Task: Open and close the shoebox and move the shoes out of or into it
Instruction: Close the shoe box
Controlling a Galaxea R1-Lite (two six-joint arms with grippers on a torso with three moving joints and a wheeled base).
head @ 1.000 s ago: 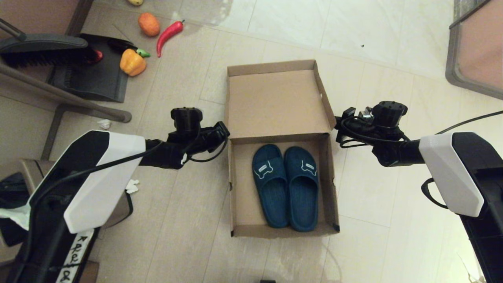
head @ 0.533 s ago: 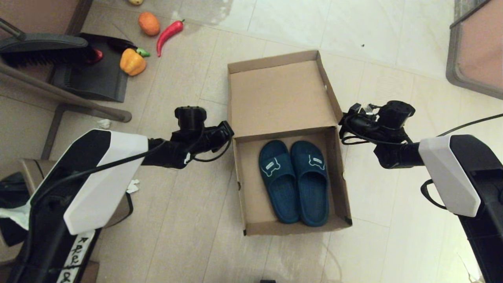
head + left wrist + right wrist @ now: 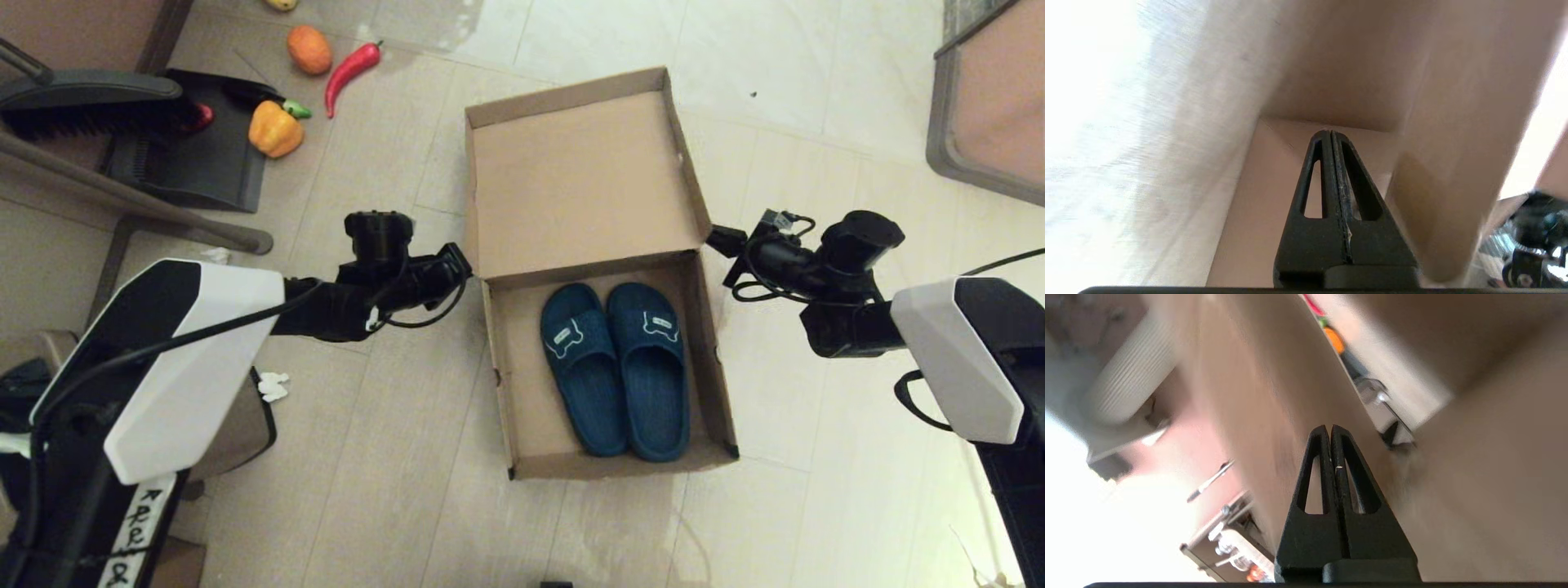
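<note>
The brown cardboard shoebox [image 3: 522, 392] stands open on the floor in the head view, its hinged lid [image 3: 580, 180] leaning back away from me. Both dark teal slippers lie side by side inside, the left shoe [image 3: 584, 376] and the right shoe [image 3: 657, 371], bear patches up. My left gripper [image 3: 464, 263] is shut beside the lid's left hinge corner; in the left wrist view its closed tips [image 3: 1330, 132] point at bare cardboard [image 3: 1339, 73]. My right gripper [image 3: 717, 239] is shut beside the lid's right flap, closed tips [image 3: 1329, 428] against cardboard [image 3: 1274, 388]. Neither holds anything.
A black dustpan [image 3: 196, 163] and brush [image 3: 90, 102] lie at the far left, with a yellow pepper [image 3: 276, 129], a red chili [image 3: 351, 69] and an orange fruit [image 3: 309, 49] nearby. A metal leg [image 3: 131, 200] crosses the left floor. A framed panel [image 3: 980, 106] stands far right.
The lid has swung further open, away from me. The box base slid right and turned slightly. The right gripper moved right and a little away; the left gripper shifted slightly left.
</note>
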